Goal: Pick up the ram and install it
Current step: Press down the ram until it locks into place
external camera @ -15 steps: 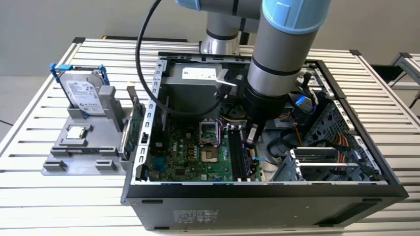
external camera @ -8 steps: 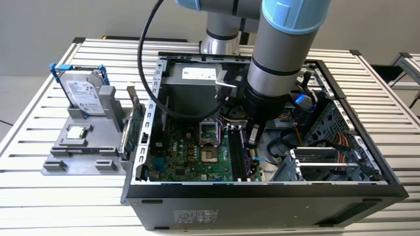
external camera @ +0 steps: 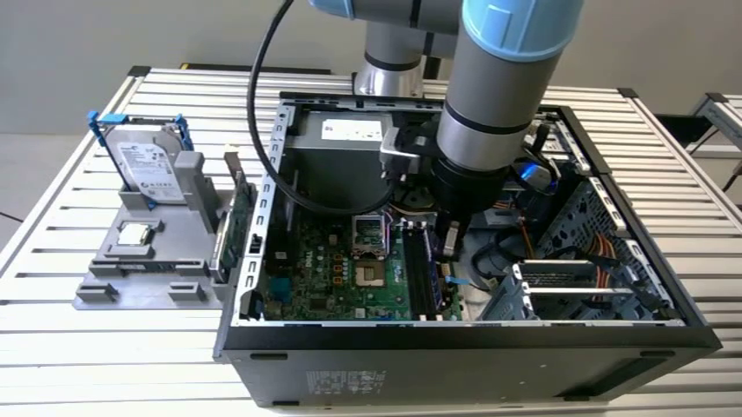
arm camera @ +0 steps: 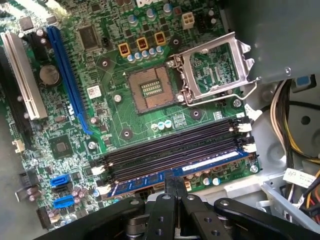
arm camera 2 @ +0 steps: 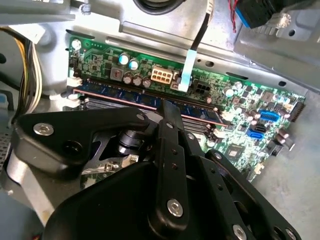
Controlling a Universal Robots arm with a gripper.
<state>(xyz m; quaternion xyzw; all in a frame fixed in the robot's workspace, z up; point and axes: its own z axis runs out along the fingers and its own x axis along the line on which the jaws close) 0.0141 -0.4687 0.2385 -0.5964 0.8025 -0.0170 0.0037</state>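
The ram [arm camera: 215, 161] is a long blue-green stick lying along the outermost memory slot of the green motherboard [external camera: 336, 269], inside the open computer case [external camera: 464, 334]. In the second wrist view the ram [arm camera 2: 120, 94] runs lengthwise next to the other slots. My gripper [arm camera: 174, 182] sits at about the middle of the stick, with its black fingers drawn together on its upper edge. From the exterior view the gripper [external camera: 447, 243] reaches down into the case over the memory slots. The second wrist view has the gripper [arm camera 2: 167, 107] tip against the ram.
Three dark memory slots [arm camera: 175, 147] lie beside the ram. The open processor socket [arm camera: 150, 90] and its lifted metal frame [arm camera: 215, 70] are close by. Cables [arm camera: 285, 125] hang near the slot ends. Outside the case, a grey holder [external camera: 145, 269] carries a drive [external camera: 151, 165] and a small chip [external camera: 137, 233].
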